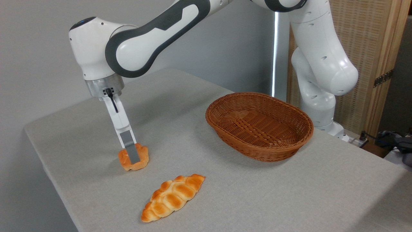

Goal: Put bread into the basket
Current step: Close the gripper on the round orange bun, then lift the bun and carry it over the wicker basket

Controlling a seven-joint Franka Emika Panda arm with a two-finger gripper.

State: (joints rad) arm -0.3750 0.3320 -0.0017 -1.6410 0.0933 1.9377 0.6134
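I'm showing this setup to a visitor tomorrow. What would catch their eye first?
Probably the white arm reaching in from the upper right, its gripper down on the small orange bun at the table's left. Next, the big brown wicker basket on the right, with nothing in it. A long braided loaf lies alone near the front edge.

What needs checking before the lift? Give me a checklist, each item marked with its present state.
1. Gripper down at the bun: ok.
2. Fingers closed firmly on the bun: cannot tell, one finger hides the grip.
3. Bun flat on the table: ok.
4. Basket empty and upright: ok.
5. Path to the basket clear of the loaf: ok, the loaf lies nearer the camera.
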